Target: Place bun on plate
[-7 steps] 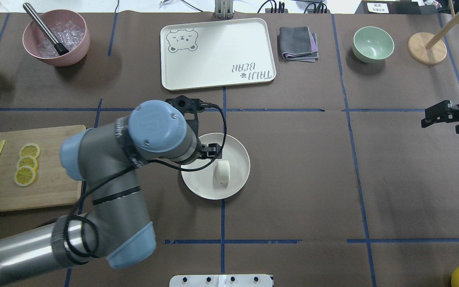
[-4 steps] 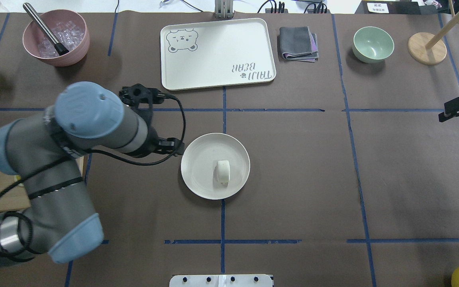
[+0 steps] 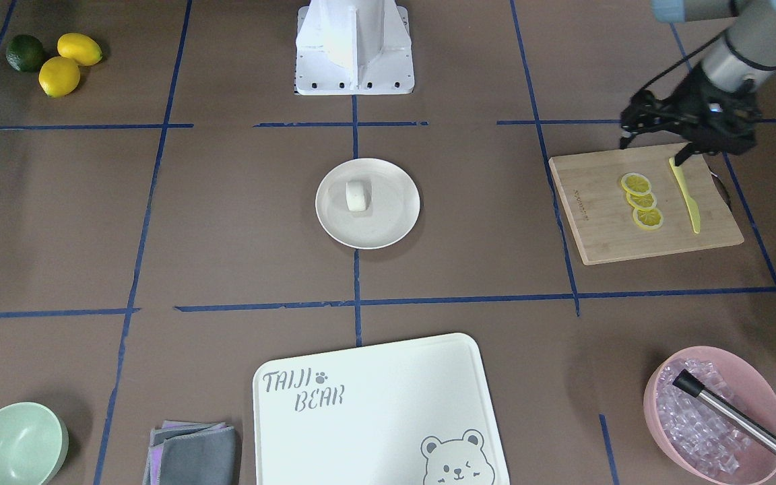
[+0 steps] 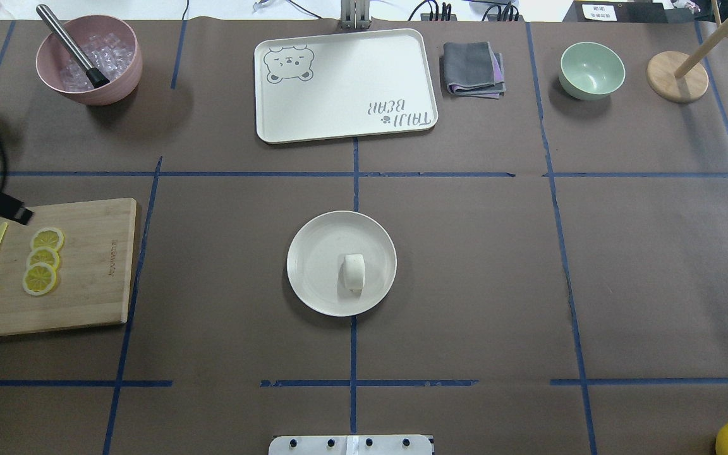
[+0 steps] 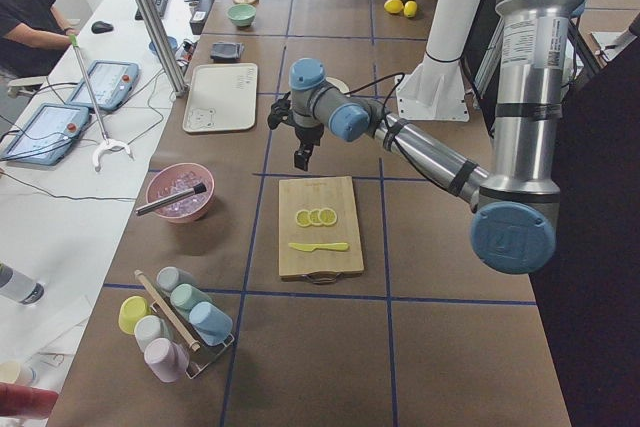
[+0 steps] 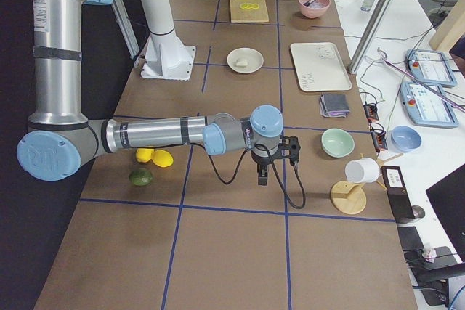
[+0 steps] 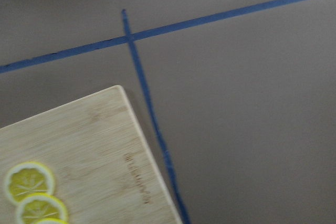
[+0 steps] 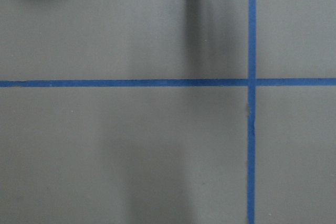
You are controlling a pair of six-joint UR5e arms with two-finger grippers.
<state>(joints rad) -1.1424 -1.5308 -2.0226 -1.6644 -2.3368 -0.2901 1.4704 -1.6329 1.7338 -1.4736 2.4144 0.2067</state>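
Jaws open on both. Left gripper (image 3: 681,153) has swung left, off the plate (image 4: 316,253), to the cutting board's (image 4: 86,272) far corner; right gripper (image 6: 261,173) has withdrawn right. Bun (image 4: 352,272) lies released near the plate's middle, so placement looks finished.

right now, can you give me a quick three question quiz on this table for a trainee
1. True or false: the bun lies on the plate.
2. How many lemon slices are on the cutting board? A: two. B: three. C: five.
3. Fill in the blank: the metal rod rests in the ____ bowl.

Key: 1 true. 2 B. 3 pink.
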